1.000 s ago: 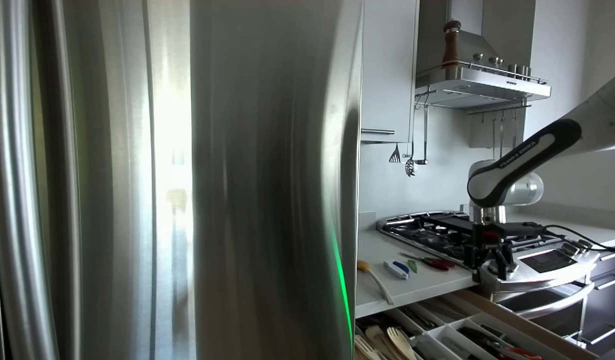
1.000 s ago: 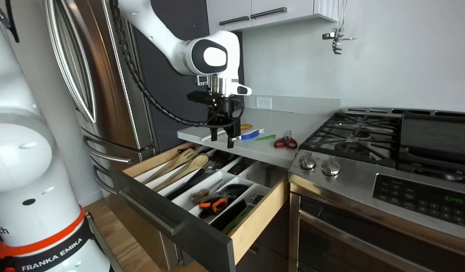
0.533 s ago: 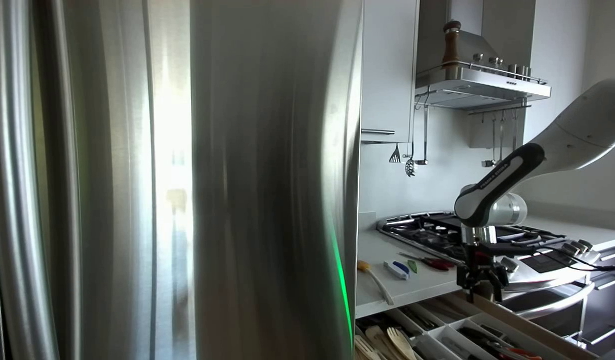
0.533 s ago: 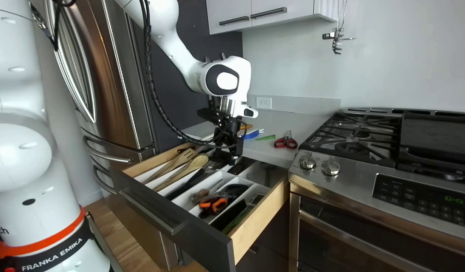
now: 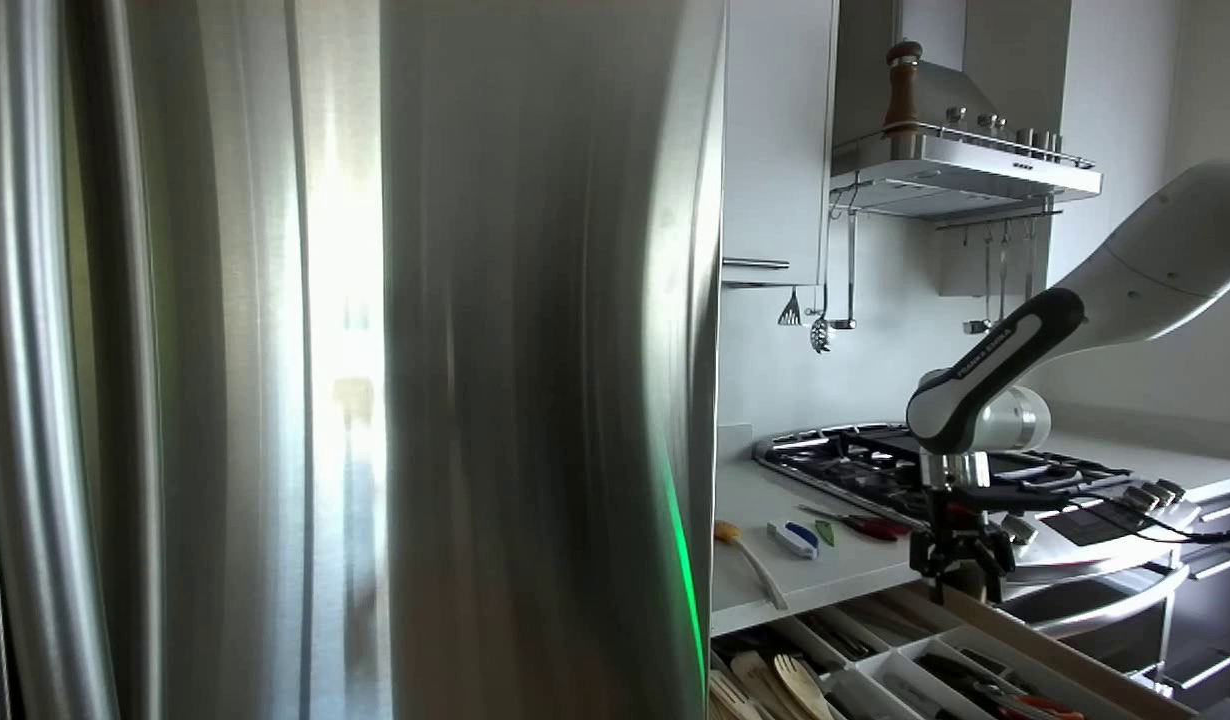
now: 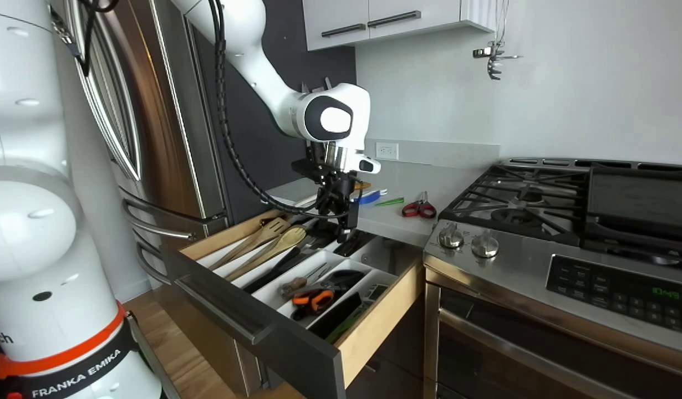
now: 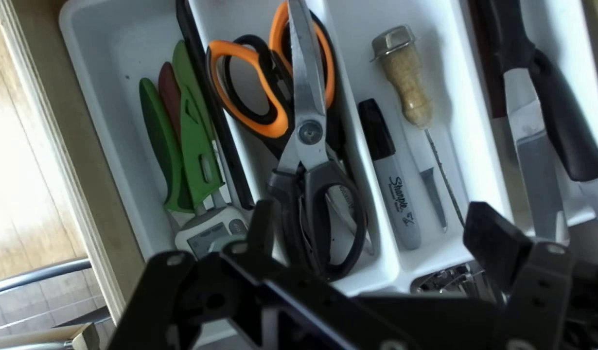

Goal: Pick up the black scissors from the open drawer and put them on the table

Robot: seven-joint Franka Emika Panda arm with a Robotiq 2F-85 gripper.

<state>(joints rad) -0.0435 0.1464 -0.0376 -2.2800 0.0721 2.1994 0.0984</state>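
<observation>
"Where were the black scissors?"

"In the open drawer, their blades lying over a handle loop of the orange-handled scissors, both in 1 compartment. A Sharpie marker lay in the neighbouring compartment."

"And the end effector?"

"Above the drawer, its 2 fingers spread well apart."

"What lay on the table?"

"Red-handled scissors, near the gas hob."

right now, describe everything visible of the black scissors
In the wrist view, the black scissors show black, plastic-looking handles, silvery, metal-looking blades and a pivot. The blades appear closed, tips beyond the top edge. The scissors lie in a white tray compartment, apparently resting across an orange-handled pair. The gripper hides part of one handle.
</observation>
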